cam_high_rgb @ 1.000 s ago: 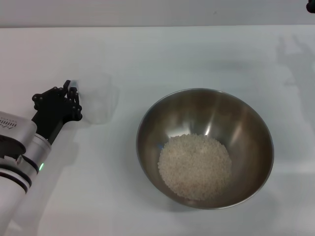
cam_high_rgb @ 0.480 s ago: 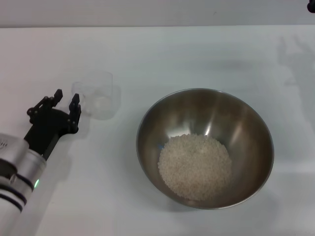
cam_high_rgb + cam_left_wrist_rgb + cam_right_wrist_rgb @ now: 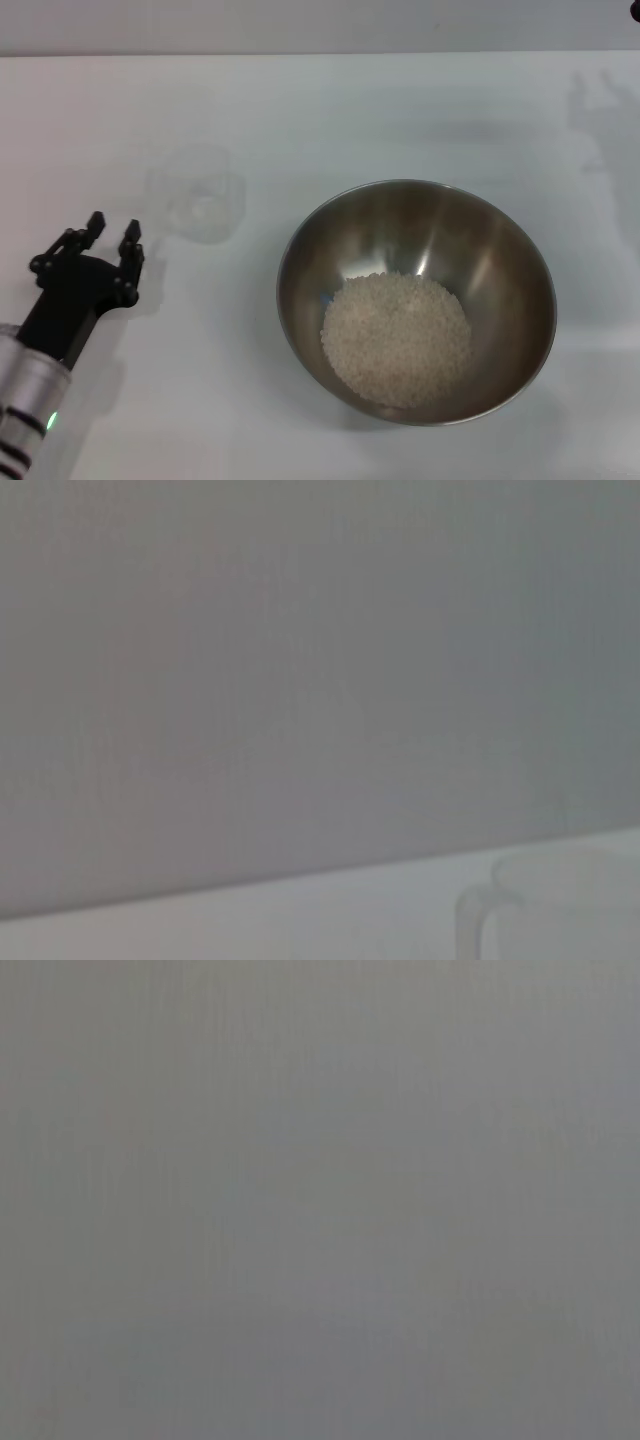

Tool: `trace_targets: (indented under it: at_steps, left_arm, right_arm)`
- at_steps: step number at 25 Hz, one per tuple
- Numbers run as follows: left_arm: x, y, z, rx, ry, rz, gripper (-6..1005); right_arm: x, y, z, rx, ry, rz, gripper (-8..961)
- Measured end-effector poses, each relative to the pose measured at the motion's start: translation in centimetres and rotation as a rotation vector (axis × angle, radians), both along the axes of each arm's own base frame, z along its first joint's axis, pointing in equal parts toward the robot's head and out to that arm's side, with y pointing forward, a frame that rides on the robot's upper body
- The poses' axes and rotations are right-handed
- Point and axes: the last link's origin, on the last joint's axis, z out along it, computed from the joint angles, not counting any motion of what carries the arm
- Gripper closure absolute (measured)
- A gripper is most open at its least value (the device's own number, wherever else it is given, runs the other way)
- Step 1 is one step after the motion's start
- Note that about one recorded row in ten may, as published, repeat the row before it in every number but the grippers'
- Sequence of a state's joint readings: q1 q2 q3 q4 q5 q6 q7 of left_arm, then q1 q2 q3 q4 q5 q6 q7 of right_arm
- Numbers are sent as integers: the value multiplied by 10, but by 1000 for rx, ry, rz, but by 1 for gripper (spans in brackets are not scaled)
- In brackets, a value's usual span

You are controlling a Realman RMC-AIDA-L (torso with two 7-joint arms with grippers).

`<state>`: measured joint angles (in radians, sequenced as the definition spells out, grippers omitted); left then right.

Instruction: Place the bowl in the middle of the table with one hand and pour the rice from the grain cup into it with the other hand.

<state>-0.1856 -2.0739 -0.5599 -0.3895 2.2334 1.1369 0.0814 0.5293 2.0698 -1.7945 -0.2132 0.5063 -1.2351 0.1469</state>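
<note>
Toward the lower left of the head view, your left end effector (image 3: pixel 110 232) now sits well clear of the grain cup (image 3: pixel 197 193), its two fingers spread apart and gripping nothing. A second ago those fingers were right against the cup's side; half a second ago they had parted and begun sliding back, and now a clear strip of bare table (image 3: pixel 330 100) shows between them and the cup. The cup stands upright and looks empty, left of the bowl (image 3: pixel 416 300) and apart from it. The bowl rests a little right of the frame's centre, with the rice (image 3: pixel 396 338) heaped in its bottom. You can read this as the pour being done and the cup released, so what remains is only to bring the arm home. Your right end effector shows only as a dark tip at the head view's top right corner; its wrist picture is blank grey. The left wrist view catches only the cup's rim and handle (image 3: pixel 560 905) at its lower right corner.
</note>
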Motion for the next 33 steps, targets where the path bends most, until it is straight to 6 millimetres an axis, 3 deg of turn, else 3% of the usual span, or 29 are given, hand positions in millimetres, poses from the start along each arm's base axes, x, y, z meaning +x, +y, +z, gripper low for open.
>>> trace_targets:
  at_steps: [7,16,19,33]
  left_arm:
    - [13,-18,11,73,-73,-106,586]
    - [21,-12,13,88,-101,-144,435]
    - [23,-10,15,96,-101,-156,211]
    - [26,-6,19,117,-107,-178,187]
  right_arm:
    - [2,-1,0,2,-4,-5,596]
    - [2,-2,-1,1,-4,-8,596]
    - [2,-1,-1,1,-4,-7,597]
    - [1,-1,0,5,-1,-8,597]
